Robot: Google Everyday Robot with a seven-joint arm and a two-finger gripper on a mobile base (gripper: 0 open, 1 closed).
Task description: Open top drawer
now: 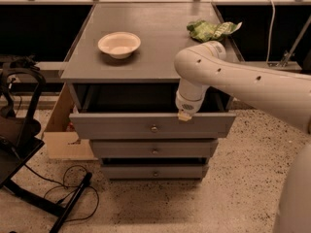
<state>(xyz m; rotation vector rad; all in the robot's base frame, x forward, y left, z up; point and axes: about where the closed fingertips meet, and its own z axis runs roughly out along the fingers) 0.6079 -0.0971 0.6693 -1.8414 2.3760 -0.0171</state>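
The top drawer [121, 126] is a wide grey drawer with a small round metal knob [154, 128] at its centre. It stands pulled out from the grey cabinet, with a dark gap above its front. My gripper [184, 114] hangs at the end of the white arm, right at the drawer's upper front edge, a little right of the knob. Two more grey drawers [154, 150] with the same knobs sit shut below it.
On the cabinet top [155, 38] stand a white bowl [119, 44] at the left and a green crumpled bag [210, 30] at the back right. A cardboard box [63, 135] sits left of the cabinet. A black frame and cables [29, 174] lie on the floor at the left.
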